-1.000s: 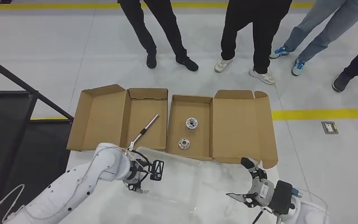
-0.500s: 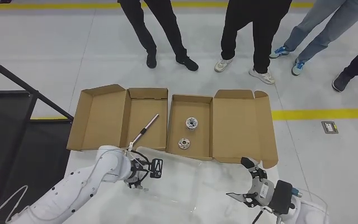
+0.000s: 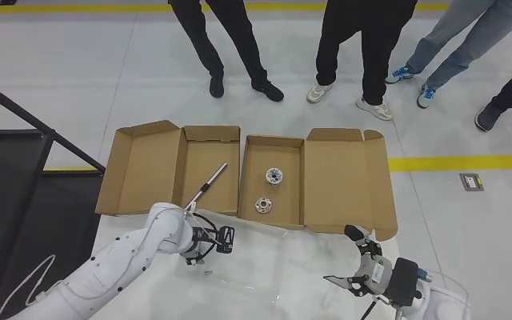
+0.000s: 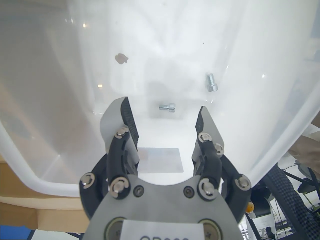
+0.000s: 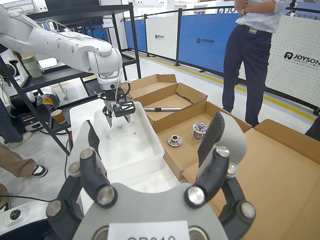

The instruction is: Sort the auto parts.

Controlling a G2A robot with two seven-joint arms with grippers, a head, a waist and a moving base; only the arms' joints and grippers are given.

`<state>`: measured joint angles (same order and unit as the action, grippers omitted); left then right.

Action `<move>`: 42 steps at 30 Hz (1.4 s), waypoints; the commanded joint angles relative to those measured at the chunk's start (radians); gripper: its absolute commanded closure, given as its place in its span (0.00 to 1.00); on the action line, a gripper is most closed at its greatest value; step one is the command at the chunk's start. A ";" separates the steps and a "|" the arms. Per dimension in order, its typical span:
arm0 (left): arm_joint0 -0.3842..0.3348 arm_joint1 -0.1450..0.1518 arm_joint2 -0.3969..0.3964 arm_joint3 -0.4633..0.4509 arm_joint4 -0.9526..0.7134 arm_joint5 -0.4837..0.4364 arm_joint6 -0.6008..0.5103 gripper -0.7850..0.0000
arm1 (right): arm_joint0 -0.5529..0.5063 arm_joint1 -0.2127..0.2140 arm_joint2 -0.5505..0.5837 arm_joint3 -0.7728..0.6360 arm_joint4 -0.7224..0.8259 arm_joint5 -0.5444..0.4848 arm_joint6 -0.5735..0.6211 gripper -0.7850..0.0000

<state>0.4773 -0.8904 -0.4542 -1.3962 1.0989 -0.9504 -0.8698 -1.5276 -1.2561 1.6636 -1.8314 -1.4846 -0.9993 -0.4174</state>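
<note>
Two small silver bolts (image 4: 167, 107) (image 4: 211, 82) lie on the floor of a white translucent bin (image 4: 37, 181). My left gripper (image 4: 166, 116) hangs open over the bin's left end, empty, with the nearer bolt just beyond its fingertips. From the right wrist view the left gripper (image 5: 119, 121) sits a little above the bolts (image 5: 119, 127). My right gripper (image 5: 155, 133) is open and empty near the table's front right, also seen from above (image 3: 346, 258). A metal rod (image 3: 206, 186) lies in the left cardboard box. Two round metal hubs (image 3: 274, 175) (image 3: 263, 206) lie in the right box.
The two open cardboard boxes (image 3: 186, 152) (image 3: 336, 180) stand side by side along the table's far edge, flaps spread. A small brown scrap (image 4: 121, 58) lies in the bin. A black shelf rack (image 5: 75, 11) stands left of the table. People stand beyond the boxes.
My left arm has shifted slightly toward the boxes, its gripper staying open over the bin. The right arm has not moved.
</note>
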 commanded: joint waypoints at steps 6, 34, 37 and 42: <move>-0.034 -0.041 0.053 0.064 0.033 -0.023 0.023 0.41 | 0.000 0.000 0.000 0.000 0.000 0.000 0.000 0.00; -0.124 -0.075 0.217 0.118 0.119 -0.060 0.061 0.47 | 0.000 0.000 0.000 0.000 0.000 0.000 0.000 0.00; -0.128 -0.084 0.220 0.130 0.121 -0.059 0.059 0.48 | 0.000 0.000 0.000 0.000 0.000 0.000 0.000 0.00; -0.131 -0.099 0.227 0.156 0.125 -0.054 0.054 0.51 | 0.000 0.000 0.000 0.000 0.000 0.000 0.000 0.00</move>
<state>0.3473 -0.9868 -0.2283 -1.2446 1.2243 -1.0030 -0.8171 -1.5276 -1.2561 1.6636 -1.8314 -1.4846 -0.9993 -0.4174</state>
